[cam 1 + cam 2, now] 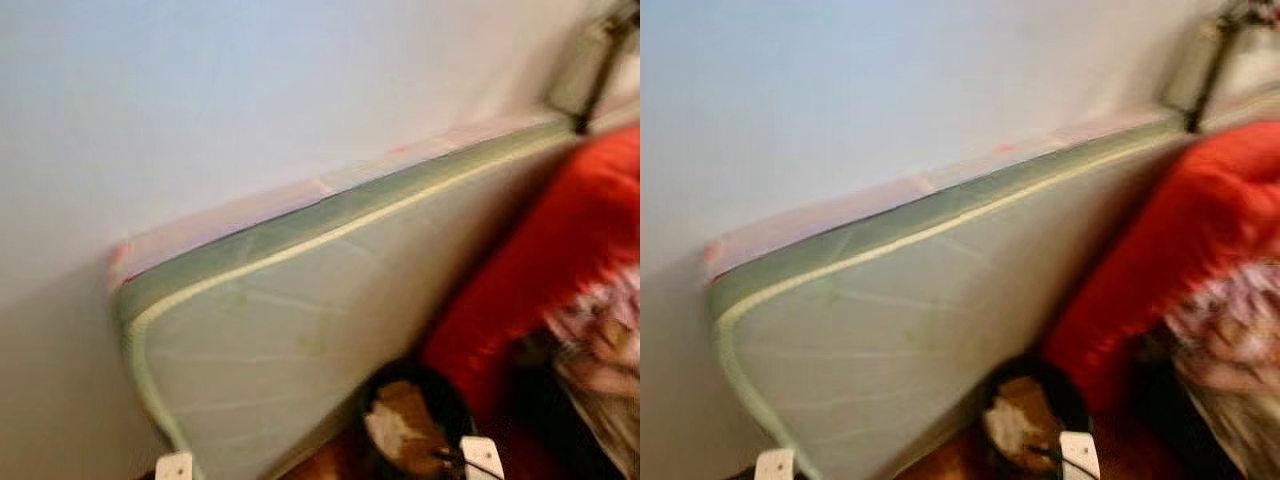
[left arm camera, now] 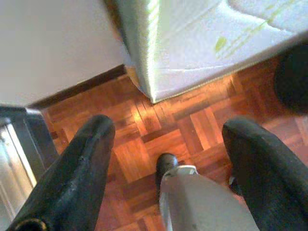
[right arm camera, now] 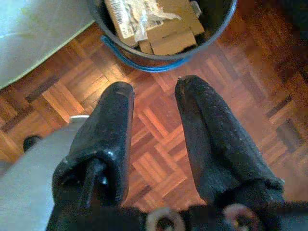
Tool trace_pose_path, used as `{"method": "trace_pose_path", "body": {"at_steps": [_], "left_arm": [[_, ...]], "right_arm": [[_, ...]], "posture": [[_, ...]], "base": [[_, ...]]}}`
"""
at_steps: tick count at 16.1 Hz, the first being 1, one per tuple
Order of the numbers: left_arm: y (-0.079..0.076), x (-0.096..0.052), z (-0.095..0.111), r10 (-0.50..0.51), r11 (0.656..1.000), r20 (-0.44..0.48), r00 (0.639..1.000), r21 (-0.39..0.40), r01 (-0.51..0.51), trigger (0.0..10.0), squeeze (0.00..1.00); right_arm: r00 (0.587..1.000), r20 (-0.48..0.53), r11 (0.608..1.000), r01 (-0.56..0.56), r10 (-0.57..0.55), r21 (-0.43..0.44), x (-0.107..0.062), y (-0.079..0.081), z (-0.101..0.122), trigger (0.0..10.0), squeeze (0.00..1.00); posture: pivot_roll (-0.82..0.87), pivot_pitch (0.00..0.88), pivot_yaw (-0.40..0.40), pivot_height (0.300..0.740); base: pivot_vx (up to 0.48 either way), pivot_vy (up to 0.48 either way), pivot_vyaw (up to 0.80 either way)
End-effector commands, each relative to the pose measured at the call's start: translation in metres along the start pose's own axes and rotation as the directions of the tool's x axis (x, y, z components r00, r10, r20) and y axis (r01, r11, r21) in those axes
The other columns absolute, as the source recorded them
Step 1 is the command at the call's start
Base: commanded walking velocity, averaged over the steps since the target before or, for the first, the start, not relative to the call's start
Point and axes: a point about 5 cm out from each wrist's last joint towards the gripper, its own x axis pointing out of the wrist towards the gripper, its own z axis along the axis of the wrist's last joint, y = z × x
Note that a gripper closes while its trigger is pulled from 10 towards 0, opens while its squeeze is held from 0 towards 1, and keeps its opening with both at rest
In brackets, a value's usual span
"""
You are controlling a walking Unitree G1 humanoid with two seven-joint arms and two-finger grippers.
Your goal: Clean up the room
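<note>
Dark bin (image 3: 163,33) at the frame's top holds torn cardboard (image 3: 154,21); right tool (image 3: 154,89) and left tool (image 2: 166,130) both hang apart over parquet.

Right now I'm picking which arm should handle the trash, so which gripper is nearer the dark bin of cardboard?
Right. The right gripper hangs open just short of the bin; the left gripper hangs open over bare parquet by the mattress corner, the bin off at its view's edge.
</note>
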Motion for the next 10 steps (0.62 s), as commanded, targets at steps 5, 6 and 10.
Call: {"method": "trace_pose_path", "body": {"at_steps": [5, 6, 10], "left_arm": [[0.0199, 0.0141, 0.0566, 0.011, 0.993, 0.033, 0.999, 0.116, -0.015, 10.0, 0.0], [0.02, 0.0141, 0.0564, 0.011, 0.993, 0.032, 0.999, 0.117, -0.014, 10.0, 0.0], [0.021, 0.0145, 0.0598, 0.009, 0.991, 0.04, 0.999, 0.133, -0.014, 10.0, 0.0]], "right_arm": [[0.994, 0.104, 0.979, 0.002, -0.023, 0.204, -0.0012, -0.0156, 0.0175, 10.0, 0.0], [0.994, 0.103, 0.979, 0.001, -0.023, 0.204, -0.0012, -0.0154, 0.0172, 10.0, 0.0], [0.994, 0.104, 0.975, 0.009, -0.033, 0.22, -0.0005, -0.0144, 0.0195, 10.0, 0.0]], "posture": [[-0.08, 0.0, 0.044, 0.74], [-0.08, 0.0, 0.046, 0.74], [-0.07, 0.0, 0.052, 0.74]], "base": [[0.0, -0.113, -0.32], [0.0, -0.285, 0.0], [0.0, -0.304, -0.1]]}}
